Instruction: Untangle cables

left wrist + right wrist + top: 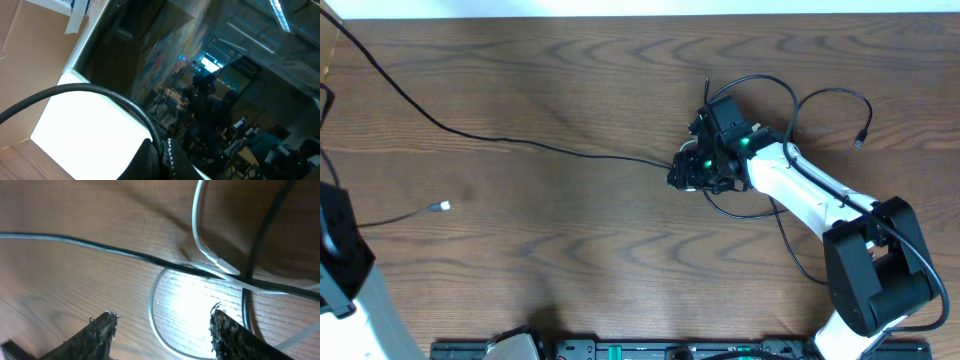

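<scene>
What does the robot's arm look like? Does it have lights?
The right arm is white with chunky black joints and a black wire along it. Its black gripper glows green, and its fingers are dark and rough.

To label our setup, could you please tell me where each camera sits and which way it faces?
Overhead: above, facing down at the table; left arm and right gripper show, the latter at the cables.
Left wrist: tipped up off the table toward dark glass; a thick black wire and, dimly, the left gripper show.
Right wrist: low, facing the table; open fingers flank a white cable crossing a black cable.
Shared: overhead and right wrist both show these cables.
</scene>
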Robot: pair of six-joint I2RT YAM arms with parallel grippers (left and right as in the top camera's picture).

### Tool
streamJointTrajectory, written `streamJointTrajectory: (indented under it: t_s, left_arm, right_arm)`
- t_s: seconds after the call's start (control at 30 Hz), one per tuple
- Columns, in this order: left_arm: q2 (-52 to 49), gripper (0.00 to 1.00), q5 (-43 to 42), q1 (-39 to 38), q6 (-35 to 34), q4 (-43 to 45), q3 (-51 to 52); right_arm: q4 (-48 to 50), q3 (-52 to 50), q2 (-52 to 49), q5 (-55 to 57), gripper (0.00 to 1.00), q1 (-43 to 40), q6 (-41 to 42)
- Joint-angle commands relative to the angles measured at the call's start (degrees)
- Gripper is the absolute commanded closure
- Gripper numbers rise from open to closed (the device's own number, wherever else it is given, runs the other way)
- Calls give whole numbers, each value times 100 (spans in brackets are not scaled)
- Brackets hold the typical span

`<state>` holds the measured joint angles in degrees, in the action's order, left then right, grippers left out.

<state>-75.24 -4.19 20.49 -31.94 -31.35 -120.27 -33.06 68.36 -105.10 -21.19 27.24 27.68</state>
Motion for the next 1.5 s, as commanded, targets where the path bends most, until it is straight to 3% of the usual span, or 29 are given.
streamJointTrajectory:
  t_s: [0.0,0.23,0.73,0.97,1.47]
  left_arm:
    - [7,93,-39,17,-28,31,-66]
    - [9,93,-39,17,-28,31,-66]
    - [57,93,-39,17,-26,4,-66]
    - [57,93,-37,17,-26,7,-66]
    - [57,93,-37,17,-28,-35,-66]
  right_arm:
    - [-46,31,90,90,46,144,-310]
    - [-42,9,83,787,54,415,-188]
    - [7,-76,-125,1521,56,535,-409]
    - [131,-76,-136,1504,73,544,-398]
    - [-42,-173,-197,1475,71,551,-586]
